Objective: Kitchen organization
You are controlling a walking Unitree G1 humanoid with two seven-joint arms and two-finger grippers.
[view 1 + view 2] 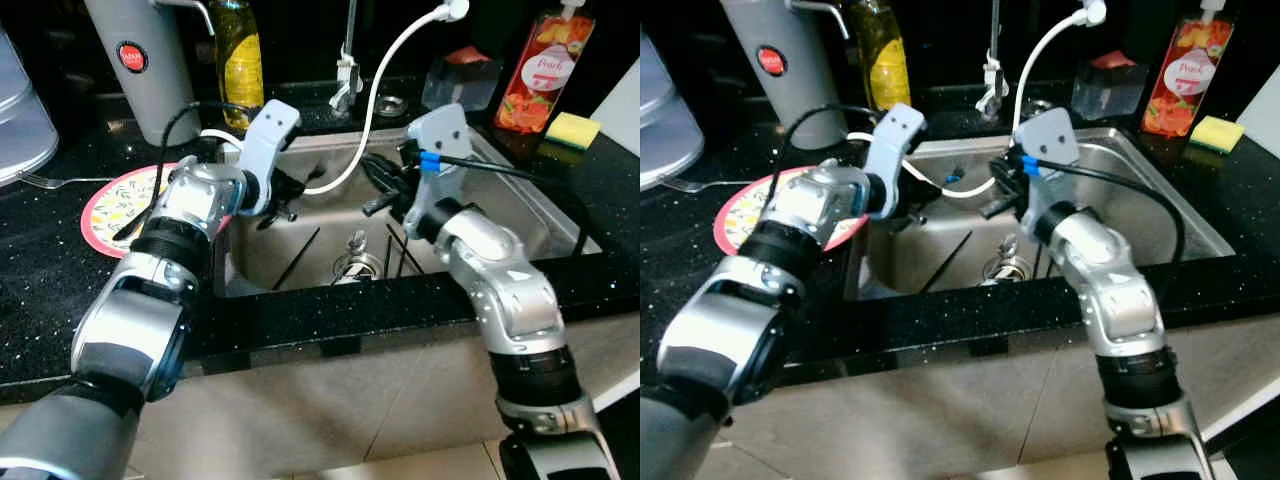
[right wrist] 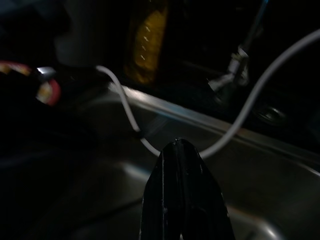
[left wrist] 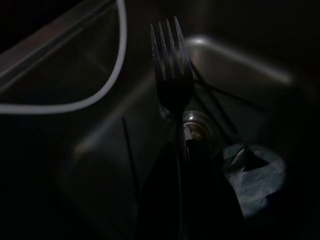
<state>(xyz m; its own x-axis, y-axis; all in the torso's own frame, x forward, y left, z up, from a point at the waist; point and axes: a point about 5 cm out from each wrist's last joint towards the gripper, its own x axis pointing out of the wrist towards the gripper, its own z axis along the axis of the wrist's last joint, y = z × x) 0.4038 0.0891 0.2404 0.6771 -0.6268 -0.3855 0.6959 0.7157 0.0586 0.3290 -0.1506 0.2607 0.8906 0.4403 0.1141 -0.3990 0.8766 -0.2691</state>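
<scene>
My left claw (image 3: 186,150) pinches a dark metal fork (image 3: 171,65), tines up, over the stainless steel sink (image 1: 520,215). My right claw (image 2: 182,150), pressed together, hovers just beside it. Risk: the fork snagging the white hose (image 1: 380,95) looping over the sink, twisting loose.

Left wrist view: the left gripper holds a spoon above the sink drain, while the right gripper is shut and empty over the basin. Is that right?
Not quite. The left gripper holds a fork, not a spoon: the left wrist view shows its four tines pointing out above the sink drain. The rest stands: the right gripper is over the basin with jaws closed on nothing.
</scene>
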